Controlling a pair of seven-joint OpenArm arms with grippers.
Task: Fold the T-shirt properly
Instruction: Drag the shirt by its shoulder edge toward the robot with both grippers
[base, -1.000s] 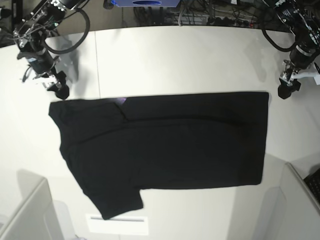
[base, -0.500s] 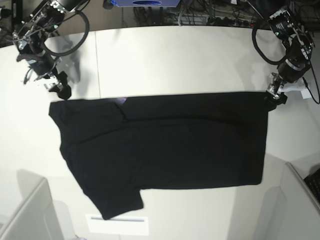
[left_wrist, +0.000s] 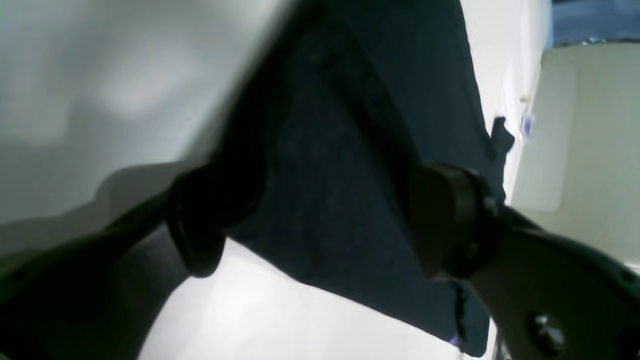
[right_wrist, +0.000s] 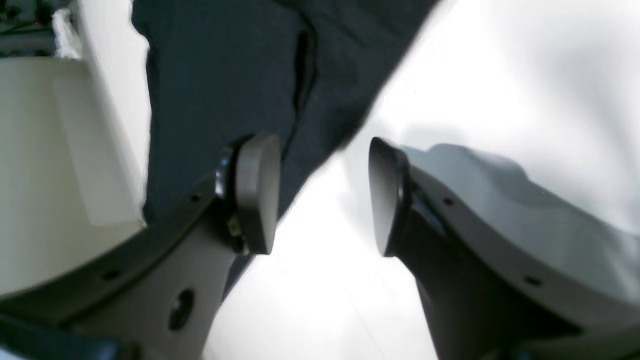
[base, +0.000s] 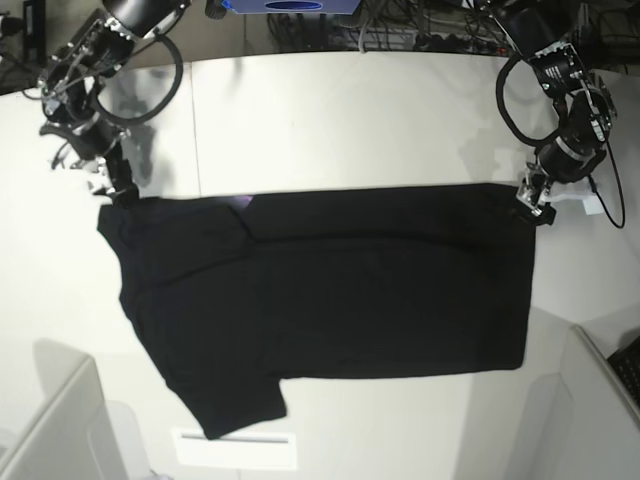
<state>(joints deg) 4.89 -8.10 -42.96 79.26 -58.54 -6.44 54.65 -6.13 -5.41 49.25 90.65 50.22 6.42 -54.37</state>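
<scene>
Right claw (base: 122, 194): at the base view's left, low at the far corner of the shirt on the sleeve side. In its wrist view (right_wrist: 320, 195) the jaws stand apart, one pad over the cloth edge, the other over bare bench. Released; nothing gripped.
Shirt (base: 330, 295): spread flat on the bench, plain black side up, long axis running left to right. One sleeve points toward the near left corner. A small purple fleck shows at the far edge near the neck. A shallow crease runs along its length. In the right wrist view (right_wrist: 220, 75) a seam fold is visible beside the pad.
Bench (base: 350, 110): white, bare beyond the shirt's far edge.
Left claw (base: 530, 205): at the base view's right, at the far hem corner. In its wrist view (left_wrist: 325, 220) the pads stand wide apart, with the shirt (left_wrist: 350, 150) corner lying between them. Released; cloth not yet pinched.
Step in hand: judged as the approach for a two-corner grasp along the far edge, before the first lengthwise fold.
Next move: each claw probably needs to settle onto its corner and pinch the cloth. The right claw appears only partly over the edge, so a short shift onto the cloth seems needed first.
</scene>
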